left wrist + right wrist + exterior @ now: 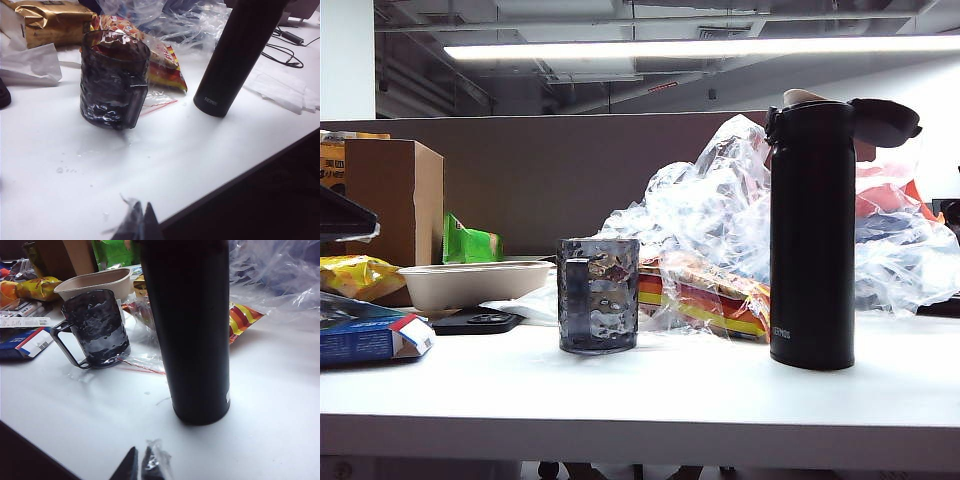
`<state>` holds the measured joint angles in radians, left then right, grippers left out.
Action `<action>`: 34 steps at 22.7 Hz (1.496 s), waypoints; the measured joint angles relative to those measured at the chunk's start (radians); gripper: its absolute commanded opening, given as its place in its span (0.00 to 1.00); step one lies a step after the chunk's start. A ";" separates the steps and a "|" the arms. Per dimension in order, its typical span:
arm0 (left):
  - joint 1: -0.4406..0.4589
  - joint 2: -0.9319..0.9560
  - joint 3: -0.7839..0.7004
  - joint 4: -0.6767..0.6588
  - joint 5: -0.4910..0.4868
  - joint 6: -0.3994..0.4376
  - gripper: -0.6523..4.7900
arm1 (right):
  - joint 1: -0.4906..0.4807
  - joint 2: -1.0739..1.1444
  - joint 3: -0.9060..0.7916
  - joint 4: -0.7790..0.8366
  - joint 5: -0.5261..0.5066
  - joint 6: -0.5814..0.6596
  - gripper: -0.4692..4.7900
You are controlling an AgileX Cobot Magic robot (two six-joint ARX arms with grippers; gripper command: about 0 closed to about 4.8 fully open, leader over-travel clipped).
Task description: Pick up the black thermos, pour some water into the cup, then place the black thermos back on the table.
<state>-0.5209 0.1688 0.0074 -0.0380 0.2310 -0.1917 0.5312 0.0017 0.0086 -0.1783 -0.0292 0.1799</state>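
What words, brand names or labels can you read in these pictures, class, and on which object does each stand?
"THERMOS": small white lettering near the base of the black thermos, clearest in the left wrist view.
Blue box at the table edge: a white barcode label, its print too small to read.
Snack packets, gold bag, green packet: print too blurred to read.
The cup carries no text.

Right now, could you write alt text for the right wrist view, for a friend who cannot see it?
A tall black thermos stands upright on a white table, apart from a dimpled dark-grey cup with a handle. The shut right gripper sits near the table's front edge, holding nothing; a beige paper bowl and snack bags lie behind.
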 measured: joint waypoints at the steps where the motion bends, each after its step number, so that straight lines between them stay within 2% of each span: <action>1: 0.000 0.000 0.000 0.000 0.000 -0.001 0.12 | 0.000 0.000 0.000 0.000 0.000 0.000 0.13; 6: 0.001 -0.002 0.000 -0.001 0.000 -0.001 0.12 | -0.008 0.000 0.000 0.000 -0.002 0.000 0.13; 8: 0.027 -0.018 0.000 -0.011 0.016 -0.001 0.12 | -0.043 0.000 0.000 0.000 -0.018 0.000 0.13; 10: 0.106 -0.020 0.000 -0.003 0.062 -0.001 0.12 | -0.111 0.000 0.000 0.000 -0.031 0.000 0.13; 14: 0.346 -0.026 0.000 -0.013 0.171 -0.001 0.12 | -0.296 0.000 0.000 0.000 -0.036 0.000 0.13; 18: 0.582 -0.103 0.000 -0.027 0.188 -0.001 0.12 | -0.526 0.000 0.000 0.000 -0.038 0.000 0.13; 21: 0.704 -0.171 0.001 -0.017 0.177 -0.001 0.12 | -0.664 0.000 0.000 0.000 -0.035 0.000 0.13; 24: 0.741 -0.167 0.001 0.019 0.123 -0.003 0.12 | -0.727 0.000 0.000 -0.002 0.004 0.000 0.13; 28: 0.725 -0.166 0.001 0.023 0.089 -0.003 0.12 | -0.715 0.000 0.000 -0.001 0.056 0.000 0.13; 34: 0.726 -0.166 0.001 0.022 0.089 -0.003 0.12 | -0.699 0.000 0.000 0.000 0.053 0.000 0.13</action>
<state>0.2047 0.0029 0.0082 -0.0158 0.3202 -0.1951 -0.1680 0.0017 0.0086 -0.1787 0.0235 0.1802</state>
